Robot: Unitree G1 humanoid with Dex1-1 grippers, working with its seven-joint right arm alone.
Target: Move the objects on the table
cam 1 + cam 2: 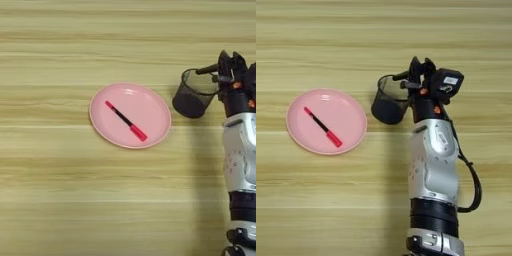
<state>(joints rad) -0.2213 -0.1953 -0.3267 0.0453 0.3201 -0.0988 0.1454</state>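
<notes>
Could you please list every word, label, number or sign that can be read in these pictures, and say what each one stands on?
No text can be read.
The small white patch on the black housing of the right gripper may be a label; too blurred to read.
The red-capped pen on the pink plate: no print visible.
The black mesh cup and the table: no markings.

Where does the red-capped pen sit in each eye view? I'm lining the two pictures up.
Left eye view: red-capped pen lies just left of centre, on the pink plate.
Right eye view: same pen lies far left, on that plate.
Shared landmark: black mesh cup right of the plate.
</notes>
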